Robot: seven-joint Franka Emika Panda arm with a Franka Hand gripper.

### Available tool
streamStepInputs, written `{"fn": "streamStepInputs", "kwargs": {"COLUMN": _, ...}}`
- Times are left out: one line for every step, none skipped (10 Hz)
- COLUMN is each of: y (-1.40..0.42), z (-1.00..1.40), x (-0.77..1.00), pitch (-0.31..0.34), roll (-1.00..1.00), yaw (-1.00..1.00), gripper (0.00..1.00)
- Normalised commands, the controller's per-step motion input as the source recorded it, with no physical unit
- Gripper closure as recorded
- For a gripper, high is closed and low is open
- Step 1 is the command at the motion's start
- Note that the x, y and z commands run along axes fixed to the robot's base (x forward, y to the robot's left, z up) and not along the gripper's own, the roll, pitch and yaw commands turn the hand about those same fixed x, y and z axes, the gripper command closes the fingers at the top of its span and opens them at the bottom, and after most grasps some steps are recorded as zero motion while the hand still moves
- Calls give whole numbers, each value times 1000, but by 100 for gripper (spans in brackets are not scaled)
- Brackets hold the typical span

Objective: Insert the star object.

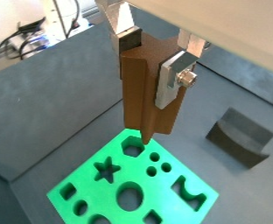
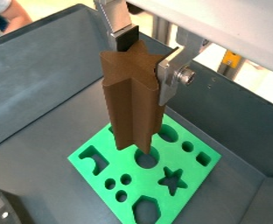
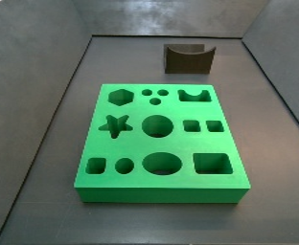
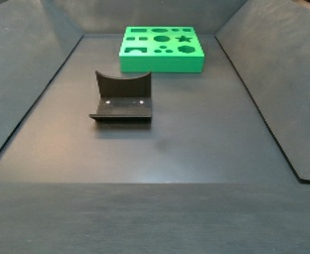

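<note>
Both wrist views show the tool (image 1: 153, 59) pinching the star object (image 1: 145, 92) near its upper end, one silver finger (image 1: 174, 77) flat against its side and the dark-padded finger (image 2: 126, 38) on the opposite face. The star object hangs upright above the green board (image 1: 87, 188), clear of its surface; its lower end lies over the board's cut-outs, not over the star-shaped hole (image 1: 105, 170), which stays open beside it. In both side views the board rests on the dark table (image 4: 158, 149), with neither tool nor star object in frame. The dark grey block (image 3: 188, 58) with a curved notch stands apart from the board.
</note>
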Motion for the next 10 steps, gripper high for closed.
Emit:
{"fn": "streamStepInputs", "kwargs": {"y": -483, "z": -977, "x": 0, "pitch": -73, "roll": 111, "yaw": -717, "gripper": 100}}
{"fn": "streamStepInputs", "kwargs": {"y": -483, "z": -977, "x": 0, "pitch": -70, "roll": 111, "yaw": -717, "gripper": 100}}
{"fn": "streamStepInputs", "kwargs": {"y": -474, "z": -980, "x": 0, "pitch": -61, "roll": 110, "yaw": -717, "gripper": 100}}
{"fn": "streamStepInputs", "kwargs": {"y": -266, "z": -917, "x": -254, "pitch": -61, "roll": 147, "yaw": -377, "gripper": 100}}
{"fn": "streamStepInputs", "kwargs": {"y": 0, "z": -934, "x": -511, "pitch": -154, "roll": 141, "yaw": 174, "gripper": 100}}
{"fn": "streamStepInputs", "kwargs": {"y": 0, "z": -917, "x": -500, "pitch": -153, "roll": 156, "yaw": 323, "gripper": 100}}
{"fn": "streamStepInputs", "kwargs": {"y": 0, "z": -923, "x": -480, "pitch": -147, "roll": 153, "yaw": 334, "gripper": 100}}
{"fn": "streamStepInputs", "kwargs": {"y": -160, "z": -1000, "x": -266, "pitch": -81, "roll": 91, "yaw": 0, "gripper": 100}}
{"fn": "streamStepInputs", "kwargs": {"y": 0, "z": -880, "x": -54, "pitch": -10, "roll": -19, "yaw": -1000, "gripper": 100}}
{"fn": "streamStepInputs", "kwargs": {"y": 0, "z": -800, "x": 0, "pitch": -50, "roll": 0, "yaw": -1000, "gripper": 100}}
